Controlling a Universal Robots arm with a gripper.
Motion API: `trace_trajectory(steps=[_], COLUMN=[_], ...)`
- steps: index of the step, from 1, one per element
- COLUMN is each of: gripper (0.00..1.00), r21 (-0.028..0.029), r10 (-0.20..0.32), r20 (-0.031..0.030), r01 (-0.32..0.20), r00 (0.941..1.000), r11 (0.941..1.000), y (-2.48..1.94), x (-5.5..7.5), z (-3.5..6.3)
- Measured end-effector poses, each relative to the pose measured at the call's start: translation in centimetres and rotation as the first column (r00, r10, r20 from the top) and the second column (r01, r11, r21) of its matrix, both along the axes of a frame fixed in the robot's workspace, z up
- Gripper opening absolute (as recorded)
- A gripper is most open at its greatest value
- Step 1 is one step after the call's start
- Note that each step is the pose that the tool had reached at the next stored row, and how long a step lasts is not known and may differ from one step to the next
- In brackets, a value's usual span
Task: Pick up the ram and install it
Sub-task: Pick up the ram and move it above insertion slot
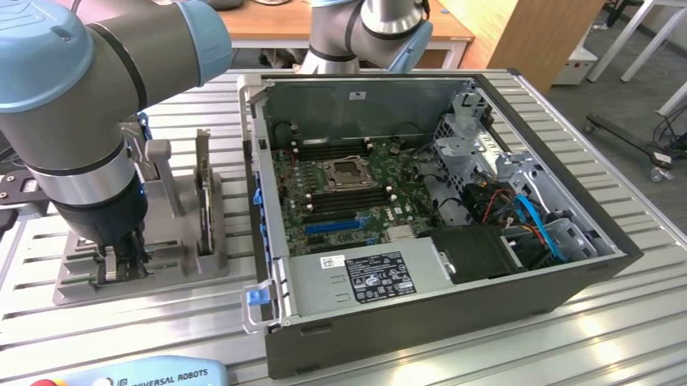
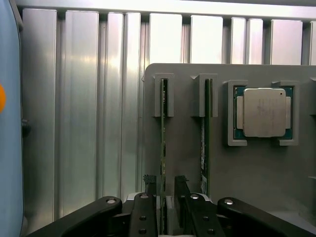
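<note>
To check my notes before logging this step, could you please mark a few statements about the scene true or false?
1. The gripper straddles one ram stick. True.
2. The other stick lies flat in the holder. False: it stands on edge in a slot.
3. The processor sits in the holder. True.
4. The case is shut. False: it is open, with the motherboard showing.

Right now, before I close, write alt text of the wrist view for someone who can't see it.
The open end effector straddles one ram standing on edge in a gray holder. A second ram and a processor sit in the same holder, on a ribbed metal table.
</note>
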State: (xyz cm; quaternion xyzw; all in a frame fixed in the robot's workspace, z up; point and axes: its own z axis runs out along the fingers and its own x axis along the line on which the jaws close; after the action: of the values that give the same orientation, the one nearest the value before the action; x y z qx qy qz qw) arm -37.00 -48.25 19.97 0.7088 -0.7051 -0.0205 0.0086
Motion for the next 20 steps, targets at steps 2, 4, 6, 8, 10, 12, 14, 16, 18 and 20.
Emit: trace_trajectory(steps=[2,4,6,8,10,12,14,16,18,20], gripper=[0.29,0.29,0.29,0.29,0.27,0.20,0.20,0.20,0.20,0.20], r21=[0.0000,0.0000,0.0000,0.0000,0.0000,0.0000,0.0000,0.0000,0.0000,0.0000], r10=[0.000,0.000,0.000,0.000,0.000,0.000,0.000,0.000,0.000,0.000], r20=[0.0000,0.0000,0.0000,0.0000,0.0000,0.0000,0.0000,0.0000,0.0000,0.0000], r01=[0.000,0.000,0.000,0.000,0.000,0.000,0.000,0.000,0.000,0.000], r00=[1.0000,1.0000,1.0000,1.0000,1.0000,1.0000,1.0000,1.0000,1.0000,1.0000], r11=[1.0000,1.0000,1.0000,1.0000,1.0000,1.0000,1.0000,1.0000,1.0000,1.0000], y=[0.00,0.01,0.00,0.00,0.00,0.00,0.00,0.01,-0.02,-0.08], x=[0.00,0.00,0.00,0.00,0.00,0.00,0.00,0.00,-0.01,-0.01], z=[0.00,0.00,0.00,0.00,0.00,0.00,0.00,0.00,0.00,0.00])
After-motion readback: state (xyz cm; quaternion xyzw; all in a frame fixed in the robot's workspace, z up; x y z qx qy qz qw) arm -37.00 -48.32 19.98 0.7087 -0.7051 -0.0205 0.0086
